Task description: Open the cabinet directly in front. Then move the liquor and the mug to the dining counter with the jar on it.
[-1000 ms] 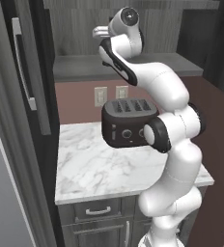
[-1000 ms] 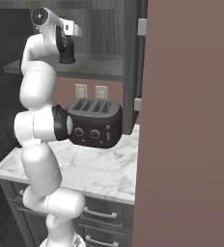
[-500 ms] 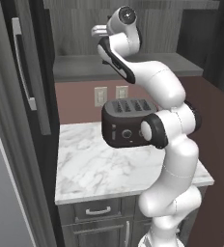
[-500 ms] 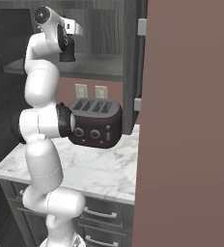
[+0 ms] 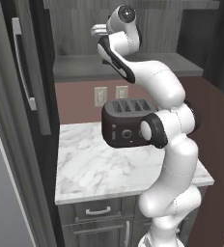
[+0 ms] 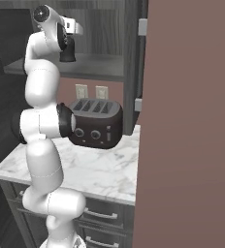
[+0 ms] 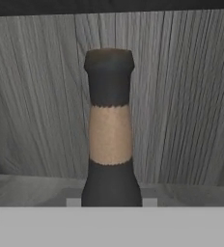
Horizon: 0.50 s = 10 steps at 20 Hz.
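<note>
The cabinet stands open, its left door (image 5: 29, 72) swung out with a long silver handle and its shelf (image 5: 80, 65) bare in front. The liquor (image 7: 110, 135), a near-black bottle with a brownish band on its neck, rises upright close before the hand against the cabinet's grey wood-grain back. My gripper (image 7: 111, 202) reaches onto the shelf, its fingers pressed against both sides of the bottle's body. From the right, the bottle hangs dark under the white hand just above the shelf (image 6: 100, 65). The mug, the dining counter and the jar are out of view.
A black toaster (image 5: 126, 123) stands on the small marble counter (image 5: 94, 169), right below the shelf and close to my arm's elbow. Grey drawers (image 5: 98, 211) sit under the counter. The right door (image 6: 192, 121) stands open, a narrow grey panel beside the arm.
The fingers have closed in on the bottle. The arm has barely shifted and the hand stays at the shelf.
</note>
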Tool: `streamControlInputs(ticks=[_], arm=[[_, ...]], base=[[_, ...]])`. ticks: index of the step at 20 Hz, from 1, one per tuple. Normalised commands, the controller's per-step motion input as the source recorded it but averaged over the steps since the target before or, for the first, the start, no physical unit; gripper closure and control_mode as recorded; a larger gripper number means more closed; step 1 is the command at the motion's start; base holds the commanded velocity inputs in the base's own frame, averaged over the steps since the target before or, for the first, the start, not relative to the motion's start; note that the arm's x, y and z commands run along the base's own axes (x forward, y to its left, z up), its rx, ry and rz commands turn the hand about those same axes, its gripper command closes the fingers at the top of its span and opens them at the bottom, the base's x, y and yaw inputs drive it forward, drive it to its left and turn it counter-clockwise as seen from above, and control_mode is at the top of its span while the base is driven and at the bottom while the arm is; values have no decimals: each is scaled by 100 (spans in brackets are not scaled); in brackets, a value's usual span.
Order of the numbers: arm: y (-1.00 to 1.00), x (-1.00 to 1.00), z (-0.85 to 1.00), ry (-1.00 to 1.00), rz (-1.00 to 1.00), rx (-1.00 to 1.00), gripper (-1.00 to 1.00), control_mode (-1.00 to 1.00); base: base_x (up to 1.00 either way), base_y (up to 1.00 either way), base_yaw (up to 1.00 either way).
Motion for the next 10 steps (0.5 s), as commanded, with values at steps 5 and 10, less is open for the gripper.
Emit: streamControlInputs(ticks=[5,10], arm=[[0,0,0,-10,0,0,100,-100],[0,-14,9,-34,-4,-1,100,-100]], base=[[0,0,0],[0,0,0]])
